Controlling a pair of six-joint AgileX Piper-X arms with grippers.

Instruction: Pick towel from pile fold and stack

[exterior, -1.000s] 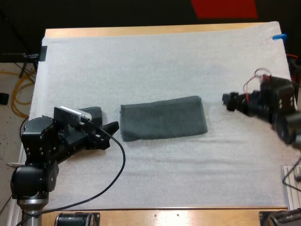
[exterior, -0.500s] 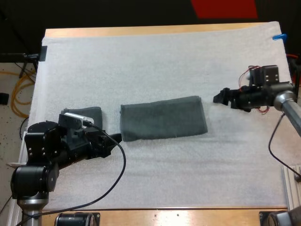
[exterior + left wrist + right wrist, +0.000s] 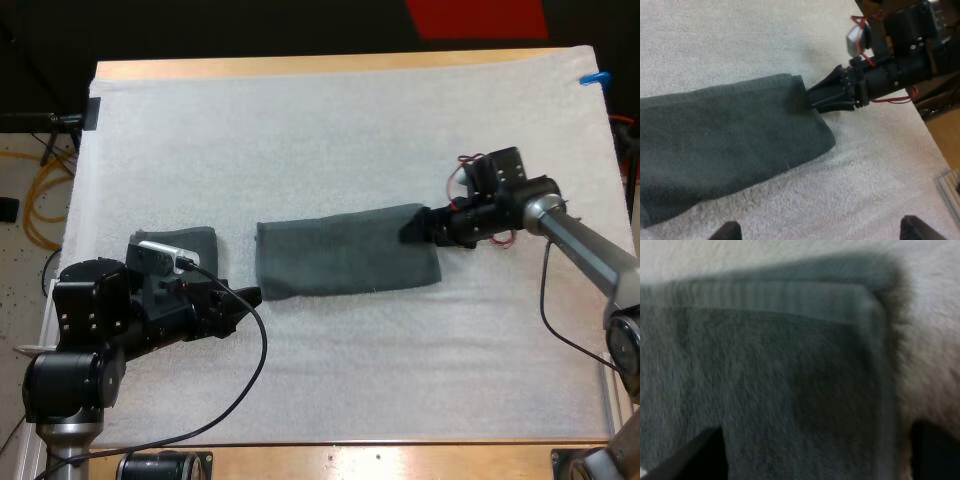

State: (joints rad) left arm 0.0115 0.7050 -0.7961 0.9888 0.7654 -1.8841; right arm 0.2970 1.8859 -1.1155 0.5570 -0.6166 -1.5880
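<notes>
White mat (image 3: 350, 140), folded towel (image 3: 345, 252) — right tool (image 3: 413, 230) wide at its corner, left tool (image 3: 243, 295) wide.

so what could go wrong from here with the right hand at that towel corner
1. The right hand stands open at the folded towel's far right corner, where layered edges show. It might pinch only the top layer and undo the fold.
2. The left hand is open and high above the table, so a one-sided pull could drag the towel askew across the mat.
</notes>
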